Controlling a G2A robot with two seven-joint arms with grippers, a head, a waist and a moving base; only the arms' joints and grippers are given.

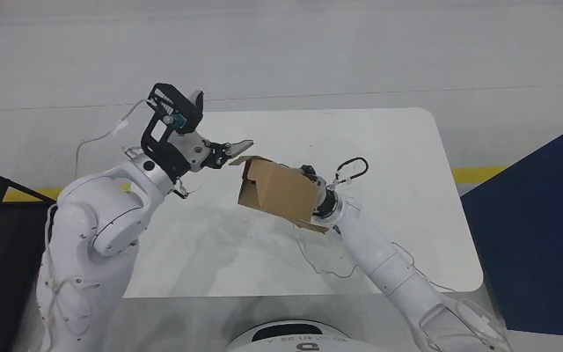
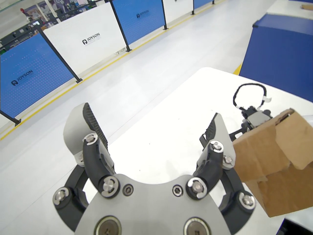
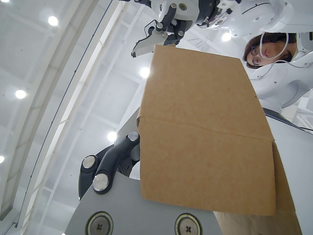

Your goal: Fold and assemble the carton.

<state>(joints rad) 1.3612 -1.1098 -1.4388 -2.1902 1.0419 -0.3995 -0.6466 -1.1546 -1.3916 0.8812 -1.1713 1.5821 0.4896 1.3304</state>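
Left gripper: jaws spread wide, empty, one jaw just beside the edge of the partly folded carton. Right gripper: clamped on the carton's opposite side, holding it tilted above the table

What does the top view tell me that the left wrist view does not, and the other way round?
From the top view: the full rounded outline of the white table, and the right arm running up to the far end of the carton.

From the left wrist view: the left gripper up close, its jaws wide apart with nothing between them, the ribbed pads, and the blue and white partition panels across the floor.

Both: the brown carton close beside the left gripper, over the table.
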